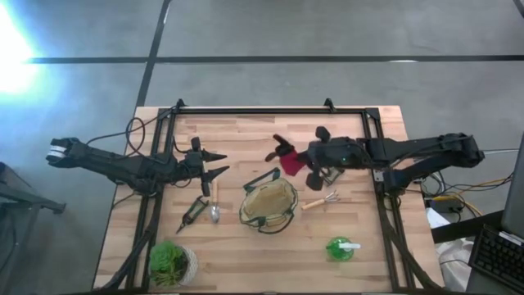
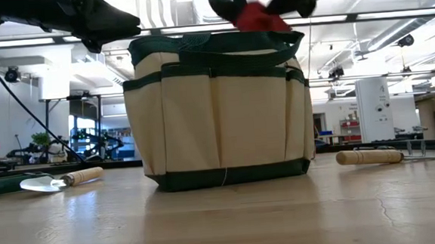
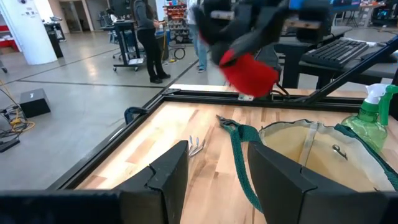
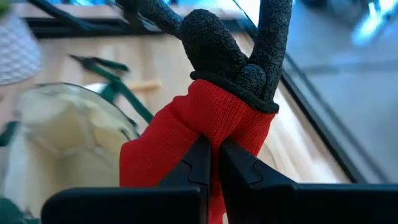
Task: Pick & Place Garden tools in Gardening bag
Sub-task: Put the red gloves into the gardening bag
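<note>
My right gripper is shut on a red work glove with black fingers, held in the air just past the far side of the gardening bag. The olive-tan bag with dark green trim stands open at mid table. My left gripper is open and empty, left of the bag and above the table. A wooden-handled trowel and dark pruners lie below it. A rake fork lies right of the bag. A green spray bottle lies at the near right. My right gripper pinches the glove's red knit part between its two fingers, which come roughly level from the table's right side. The cloth is bunched at the fingers. The glove is lifted clear, its black fingers pointing away from the gripper.
A leafy plant in a pale pot stands at the near left corner. A black frame runs along the table's far, left and right sides. People stand in the room beyond the table.
</note>
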Controlling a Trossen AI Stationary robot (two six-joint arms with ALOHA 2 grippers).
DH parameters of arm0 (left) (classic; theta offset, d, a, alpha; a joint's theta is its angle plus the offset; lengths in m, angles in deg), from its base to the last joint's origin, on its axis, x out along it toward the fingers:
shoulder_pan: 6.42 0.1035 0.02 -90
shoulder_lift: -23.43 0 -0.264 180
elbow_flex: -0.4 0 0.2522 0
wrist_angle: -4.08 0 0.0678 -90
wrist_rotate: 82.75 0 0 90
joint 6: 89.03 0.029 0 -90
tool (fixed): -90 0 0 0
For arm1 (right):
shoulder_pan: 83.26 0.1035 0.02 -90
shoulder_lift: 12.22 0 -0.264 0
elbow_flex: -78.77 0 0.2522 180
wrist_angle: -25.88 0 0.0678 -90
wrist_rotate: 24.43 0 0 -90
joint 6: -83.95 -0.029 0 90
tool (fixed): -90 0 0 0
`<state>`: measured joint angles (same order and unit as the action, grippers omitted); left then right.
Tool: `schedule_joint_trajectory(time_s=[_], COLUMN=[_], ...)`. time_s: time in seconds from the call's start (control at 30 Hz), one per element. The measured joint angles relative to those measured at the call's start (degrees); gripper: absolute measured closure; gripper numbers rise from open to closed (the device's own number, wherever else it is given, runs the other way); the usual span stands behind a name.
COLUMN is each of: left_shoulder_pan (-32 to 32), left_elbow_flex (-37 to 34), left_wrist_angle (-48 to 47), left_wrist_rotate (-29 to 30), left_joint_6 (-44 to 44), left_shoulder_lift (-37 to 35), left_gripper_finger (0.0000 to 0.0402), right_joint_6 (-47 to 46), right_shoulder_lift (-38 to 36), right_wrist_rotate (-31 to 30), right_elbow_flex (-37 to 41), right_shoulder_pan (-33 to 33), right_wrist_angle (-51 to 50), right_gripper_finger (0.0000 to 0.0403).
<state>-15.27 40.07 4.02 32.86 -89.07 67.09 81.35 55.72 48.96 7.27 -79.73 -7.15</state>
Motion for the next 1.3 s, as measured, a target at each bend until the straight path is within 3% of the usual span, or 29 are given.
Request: schedule_joint_trajectory(time_s=[0.37, 0.63, 0.93, 1.3], left_shoulder_pan=[0.0, 0.1, 0.1, 0.2], left_elbow_flex=[0.0, 0.0, 0.0, 0.0], left_wrist_angle=[0.0, 0.3, 0.3, 0.8], left_wrist_rotate=[0.0, 0.0, 0.9, 1.5], left_joint_6=[0.0, 0.0, 0.0, 0.1], left_shoulder_lift=[0.0, 0.0, 0.0, 0.5], left_gripper_finger=[0.0234, 0.0234, 0.0234, 0.0234], right_joint_6=[7.6, 13.3, 13.7, 17.6], right_shoulder_lift=[0.4, 4.2, 6.7, 18.4], right_wrist_rotate=[0.2, 4.9, 8.8, 9.7], right_elbow_flex=[0.0, 0.0, -0.2, -15.2], right_shoulder_pan=[4.8, 6.1, 6.4, 6.5], right_wrist_angle=[8.4, 10.1, 11.1, -7.4], right_gripper_finger=[0.0394, 0.0394, 0.0394, 0.0394])
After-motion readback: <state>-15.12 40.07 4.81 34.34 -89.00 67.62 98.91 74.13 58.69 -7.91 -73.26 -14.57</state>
